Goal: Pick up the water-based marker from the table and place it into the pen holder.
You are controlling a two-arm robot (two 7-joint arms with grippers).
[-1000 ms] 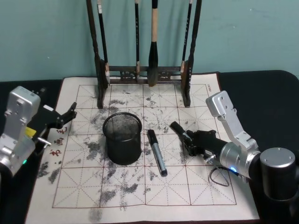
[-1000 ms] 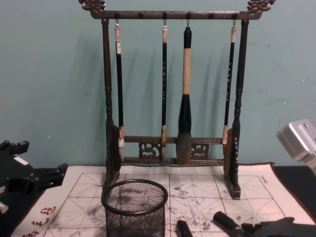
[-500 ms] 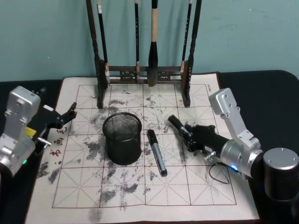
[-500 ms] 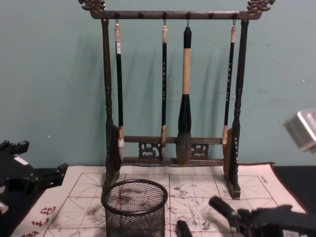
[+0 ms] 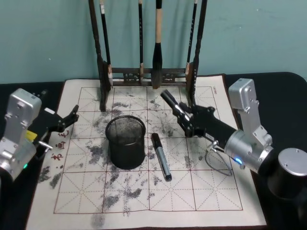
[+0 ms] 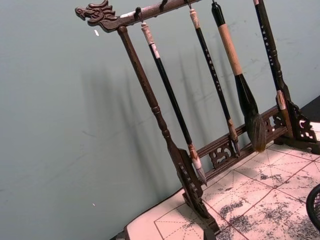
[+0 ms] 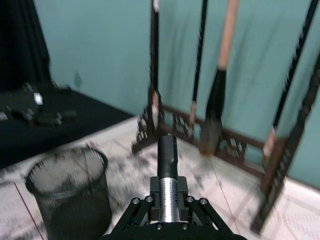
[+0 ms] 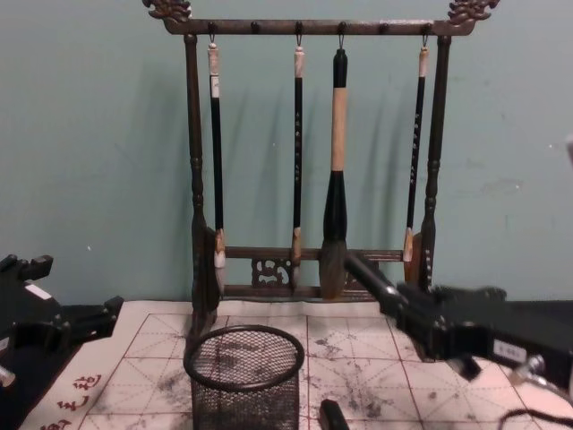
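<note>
Black wire-mesh pen holder [image 5: 125, 143], round, empty. Black-and-silver marker [image 5: 171, 103] clamped in right claw [image 5: 188, 122], toward desk's [image 5: 268, 91] far edge; left claw [image 5: 69, 120] parted, left edge.

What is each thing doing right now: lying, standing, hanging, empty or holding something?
marker: held in the right hand, above the mat
pen holder: upright, empty
brushes: four, hanging from the rack
right hand: up above the mat, holding the marker
left hand: open, parked by the mat's left edge

Pen holder [image 5: 125, 149]: matt black wire mesh. Held marker [image 7: 167, 150] — smooth black cap, shiny silvery barrel. Brush rack [image 5: 168, 74] of dark polished wood; the ink-stained mat [image 5: 129, 191] looks matt, felt-like.
</note>
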